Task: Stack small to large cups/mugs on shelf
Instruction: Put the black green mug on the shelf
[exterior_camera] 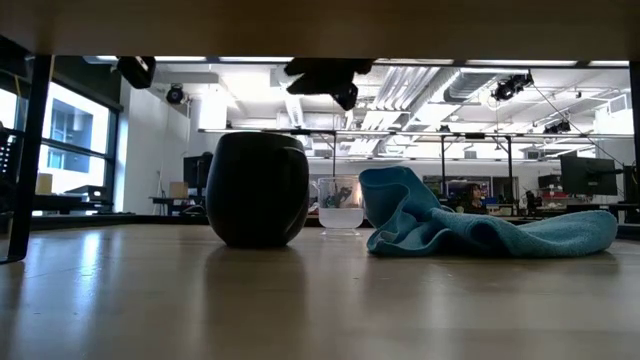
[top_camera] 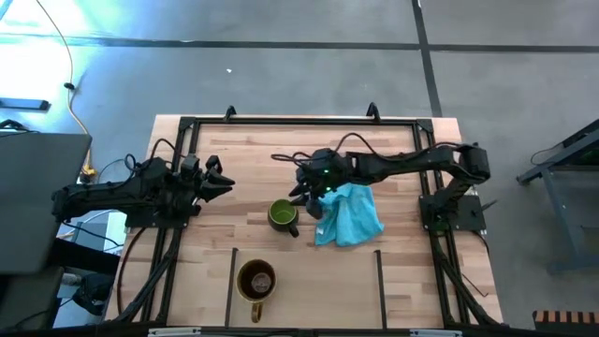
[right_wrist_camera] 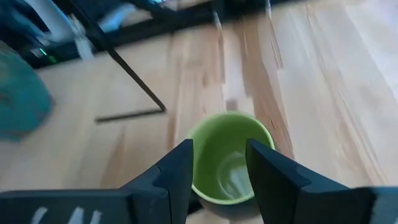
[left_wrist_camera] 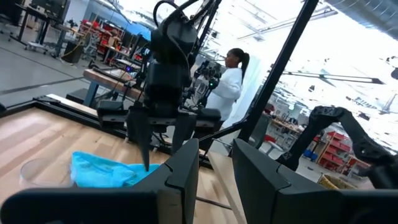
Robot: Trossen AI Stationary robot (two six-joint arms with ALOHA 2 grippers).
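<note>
- I've got the right gripper [top_camera: 309,198] out over mid-table, just above and beside the green mug [top_camera: 283,215]; in its wrist view the fingers [right_wrist_camera: 177,171] stand apart with the mug's green inside [right_wrist_camera: 229,155] showing between them, nothing held.
- Left gripper [top_camera: 223,180] is parked at the table's left side, well apart from the mugs; its fingers [left_wrist_camera: 180,174] show a narrow gap in its wrist view, empty, not fully closed.
- Green mug stands upright on the bare wood, dark outside in the low view [exterior_camera: 257,188], handle toward the near table edge and slightly right.
- Cloth lies crumpled just right of the green mug, under the right arm.
- Clear glass cup [exterior_camera: 340,206] sits between mug and cloth in the low view, farther back; from above I can't make it out.
- Brown mug [top_camera: 255,280] stands upright on the shelf at the near edge, handle pointing toward the table edge.
- Shelf [top_camera: 309,290] is the light wood strip with a thin black bar at each end; only the brown mug is in it.
- Table [top_camera: 402,150] is light planked wood, black frame rails [top_camera: 299,122] around it.
- Floor around is grey concrete with dark seams.
- Room behind: open workshop, ceiling ducts, windows at left, benches, monitors.
- A person in a white coat [left_wrist_camera: 225,84] stands beyond the table in the left wrist view.
</note>
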